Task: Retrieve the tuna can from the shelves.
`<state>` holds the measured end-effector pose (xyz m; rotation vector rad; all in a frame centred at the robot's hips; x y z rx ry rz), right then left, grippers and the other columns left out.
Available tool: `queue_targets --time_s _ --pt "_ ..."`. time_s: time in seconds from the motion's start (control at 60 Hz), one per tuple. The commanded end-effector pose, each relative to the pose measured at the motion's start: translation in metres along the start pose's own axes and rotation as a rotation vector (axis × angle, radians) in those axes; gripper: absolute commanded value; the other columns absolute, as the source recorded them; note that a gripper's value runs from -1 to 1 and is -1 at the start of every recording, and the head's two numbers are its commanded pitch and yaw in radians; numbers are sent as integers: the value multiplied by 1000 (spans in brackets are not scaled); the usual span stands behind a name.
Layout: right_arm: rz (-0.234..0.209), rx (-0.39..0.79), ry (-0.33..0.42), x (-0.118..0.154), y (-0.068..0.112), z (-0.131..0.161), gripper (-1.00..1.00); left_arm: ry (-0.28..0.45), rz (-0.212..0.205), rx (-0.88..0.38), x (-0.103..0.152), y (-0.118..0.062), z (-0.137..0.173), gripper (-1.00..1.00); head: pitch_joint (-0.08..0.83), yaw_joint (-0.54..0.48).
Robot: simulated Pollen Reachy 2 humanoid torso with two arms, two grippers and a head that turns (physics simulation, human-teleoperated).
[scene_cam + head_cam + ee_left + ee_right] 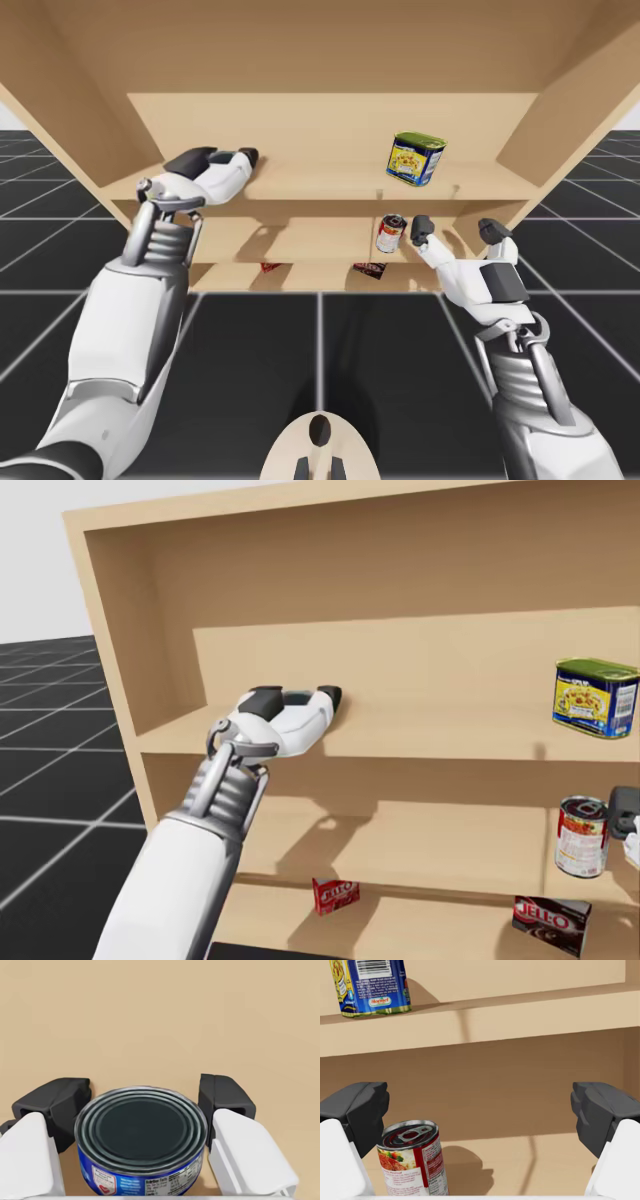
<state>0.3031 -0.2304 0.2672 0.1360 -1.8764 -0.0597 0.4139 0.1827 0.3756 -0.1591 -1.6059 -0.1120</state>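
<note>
You had the left gripper [298, 695] reached in over the upper shelf [330, 182], at the upper left of the high view, and it was closed on the tuna can [141, 1132]. In the left wrist view the dark pads [60, 1102] pressed the can from either side. The can seemed not yet lifted off the board. The grasp looked made, so the step in hand was, by my reading, the start of the pull-out. The next move called for a small lift to free the can, then a straight draw back out of the shelves [130, 630], clear of the side wall at the frame's left (the can is low and wide, so the pads held only a shallow band of it, and a tilt could let it slip). The right gripper [455, 228] hung spread wide before the middle shelf at the lower right, holding nothing, with a red-labelled can [412, 1165] just beside one finger. The blue-and-yellow tin [415, 158] stood well apart on the upper shelf, out of the way.
</note>
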Motion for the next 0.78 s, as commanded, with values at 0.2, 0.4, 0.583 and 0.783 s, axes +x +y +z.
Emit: queue_targets --time_s 0.2,0.4,0.583,0.783 --pt "-27 -6 8 -2 3 1 -1000 56 -35 -5 11 -16 21 1000 211 245" --pt "-29 -10 7 -1 3 1 -1000 -40 -52 -13 38 -19 39 1000 202 241" --pt "-27 -10 6 0 3 1 -1000 -92 -86 -17 48 -25 74 1000 202 237" --pt "-34 -8 12 0 3 1 -1000 -138 -139 -23 39 -30 130 1000 205 230"
